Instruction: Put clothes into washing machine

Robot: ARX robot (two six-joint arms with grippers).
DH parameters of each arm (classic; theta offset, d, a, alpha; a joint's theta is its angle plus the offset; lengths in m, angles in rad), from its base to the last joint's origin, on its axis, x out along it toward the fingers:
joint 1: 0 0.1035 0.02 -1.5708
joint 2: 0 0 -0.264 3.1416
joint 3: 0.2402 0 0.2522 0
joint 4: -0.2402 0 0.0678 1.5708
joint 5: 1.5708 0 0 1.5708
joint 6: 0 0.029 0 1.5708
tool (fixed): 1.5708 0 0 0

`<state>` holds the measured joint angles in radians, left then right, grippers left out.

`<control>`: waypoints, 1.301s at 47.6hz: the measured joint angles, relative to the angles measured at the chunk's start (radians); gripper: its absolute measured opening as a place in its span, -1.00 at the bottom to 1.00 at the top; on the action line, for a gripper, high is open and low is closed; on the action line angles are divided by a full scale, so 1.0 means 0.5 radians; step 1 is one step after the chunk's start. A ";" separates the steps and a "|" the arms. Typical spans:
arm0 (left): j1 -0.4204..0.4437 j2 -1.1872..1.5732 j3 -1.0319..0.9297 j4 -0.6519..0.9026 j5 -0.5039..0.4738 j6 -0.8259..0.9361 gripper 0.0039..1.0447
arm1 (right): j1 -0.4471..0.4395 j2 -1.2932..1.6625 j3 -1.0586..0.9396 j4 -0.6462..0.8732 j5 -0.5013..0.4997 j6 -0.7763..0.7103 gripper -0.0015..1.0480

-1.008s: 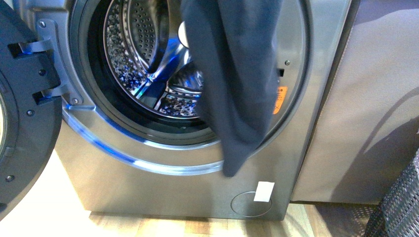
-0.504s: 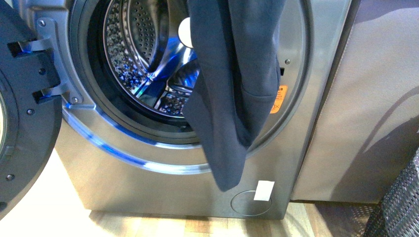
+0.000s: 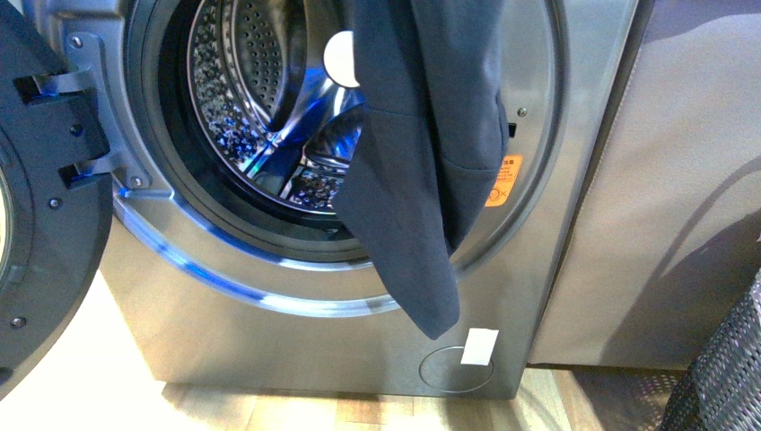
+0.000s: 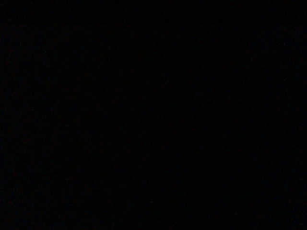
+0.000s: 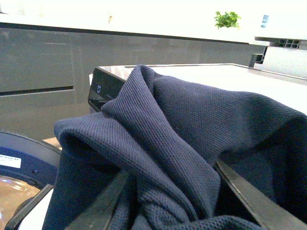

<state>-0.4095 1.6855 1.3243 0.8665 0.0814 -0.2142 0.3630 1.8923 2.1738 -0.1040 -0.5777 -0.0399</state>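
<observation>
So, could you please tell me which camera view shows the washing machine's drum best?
The front view: the drum shows through the open porthole, though the hanging navy garment covers its right part. The right wrist view shows the garment, the machine's top and part of its open door, no drum. The left wrist view is dark.

**Washing machine (image 3: 269, 341): left of porthole (image 3: 172, 153) open, right curtained**

You can reach the drum (image 3: 242, 99) through the porthole's left and middle. The hanging clothes (image 3: 422, 162) screen its right part. The open door (image 3: 45, 206) stands at the left, the wicker basket (image 3: 729, 377) near right. Left wrist view is dark.
</observation>
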 joint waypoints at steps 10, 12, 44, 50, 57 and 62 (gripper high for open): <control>0.124 -0.045 -0.093 0.044 0.042 -0.008 -0.80 | 0.001 0.000 0.000 0.000 0.000 0.000 0.58; 0.140 -0.054 -0.117 0.052 0.050 -0.007 -0.80 | 0.001 0.000 0.000 0.000 0.000 0.000 0.68; 0.290 -0.334 -0.986 0.404 0.278 0.117 -0.80 | 0.001 0.000 0.000 0.000 0.001 -0.001 0.85; 0.287 -0.321 -1.015 0.410 0.264 0.140 -0.80 | 0.001 0.000 0.001 0.000 0.001 -0.001 0.85; 0.283 -0.309 -1.021 0.429 0.239 0.160 -0.80 | 0.001 0.000 0.000 0.000 0.001 -0.001 0.85; 0.282 -0.291 -1.020 0.426 0.224 0.167 -0.80 | 0.001 0.000 0.001 0.000 0.001 -0.001 0.85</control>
<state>-0.2684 1.5398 0.8143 1.0794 0.1932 -0.1307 0.3634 1.8923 2.1742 -0.1040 -0.5774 -0.0402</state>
